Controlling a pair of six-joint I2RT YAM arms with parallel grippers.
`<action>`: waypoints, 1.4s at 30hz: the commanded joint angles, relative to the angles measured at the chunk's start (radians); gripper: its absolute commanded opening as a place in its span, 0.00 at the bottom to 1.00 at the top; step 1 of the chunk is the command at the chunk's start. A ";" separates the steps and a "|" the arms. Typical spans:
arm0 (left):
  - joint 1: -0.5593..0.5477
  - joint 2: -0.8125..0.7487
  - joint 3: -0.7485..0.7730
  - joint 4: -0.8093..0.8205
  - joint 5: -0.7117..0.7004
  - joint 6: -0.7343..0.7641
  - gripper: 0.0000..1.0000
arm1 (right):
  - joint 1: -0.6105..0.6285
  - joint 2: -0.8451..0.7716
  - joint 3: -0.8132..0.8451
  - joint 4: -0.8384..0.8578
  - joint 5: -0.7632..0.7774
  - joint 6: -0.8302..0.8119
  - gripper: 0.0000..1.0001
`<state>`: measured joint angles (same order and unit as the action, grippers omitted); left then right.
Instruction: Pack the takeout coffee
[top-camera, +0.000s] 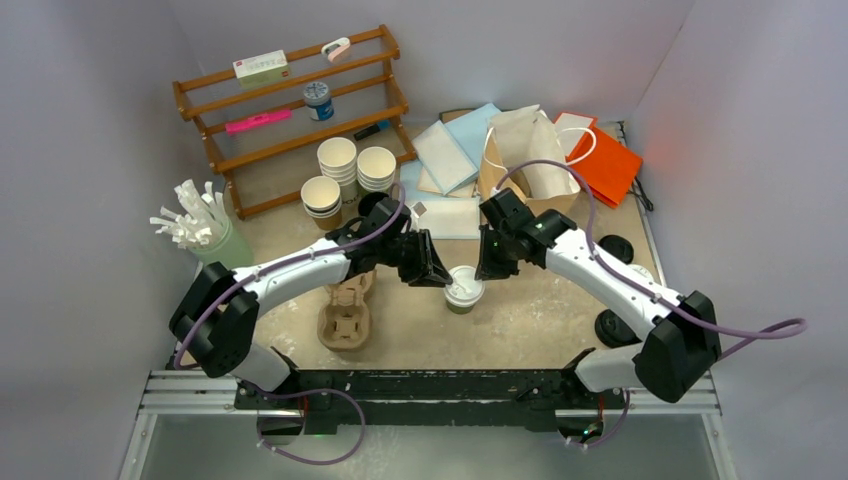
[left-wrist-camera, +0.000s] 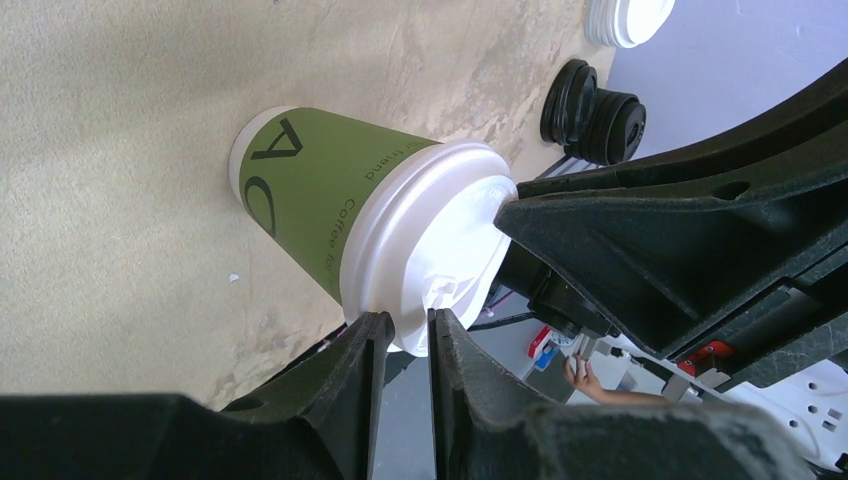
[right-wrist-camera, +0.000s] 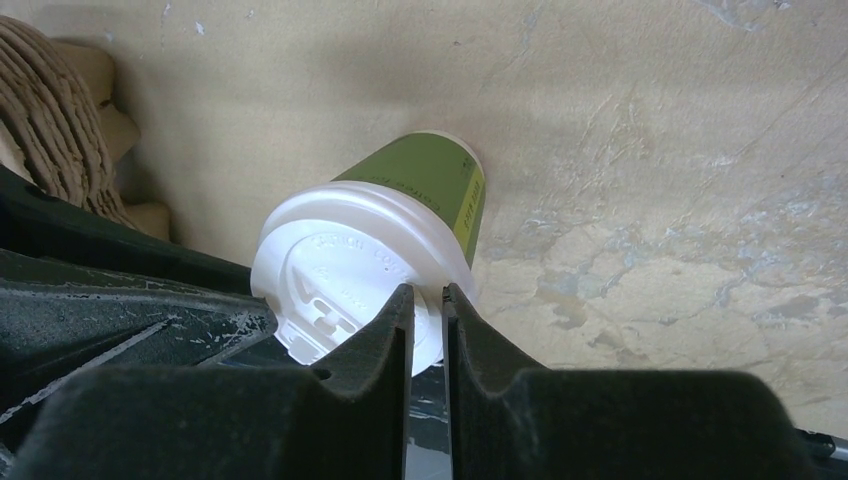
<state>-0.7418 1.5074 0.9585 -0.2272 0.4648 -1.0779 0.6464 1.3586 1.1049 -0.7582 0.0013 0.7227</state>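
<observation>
Both claws are nearly closed on the rim of one white lid (right-wrist-camera: 340, 270): left claw (left-wrist-camera: 405, 335), right claw (right-wrist-camera: 428, 310). Its green cup (left-wrist-camera: 300, 195) stands mid-table (top-camera: 540, 310), just right of the cardboard tray (top-camera: 345, 320).

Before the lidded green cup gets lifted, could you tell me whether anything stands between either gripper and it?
Nothing visible does. The left gripper and the right gripper both sit at the rim of the white lid on the green cup, on opposite sides, with no object in between.
</observation>
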 joint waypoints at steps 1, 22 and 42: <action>-0.005 0.030 0.023 -0.012 -0.022 0.037 0.25 | 0.005 -0.001 -0.053 -0.014 -0.063 0.017 0.17; -0.004 0.069 0.064 -0.047 -0.046 0.107 0.24 | 0.005 -0.006 -0.041 -0.074 -0.072 0.035 0.18; 0.035 0.112 0.287 -0.116 -0.051 0.257 0.38 | 0.003 -0.172 -0.026 -0.159 -0.004 0.084 0.35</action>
<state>-0.7288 1.6550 1.1866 -0.3206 0.4404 -0.8738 0.6479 1.2301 1.0504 -0.8654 -0.0414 0.8009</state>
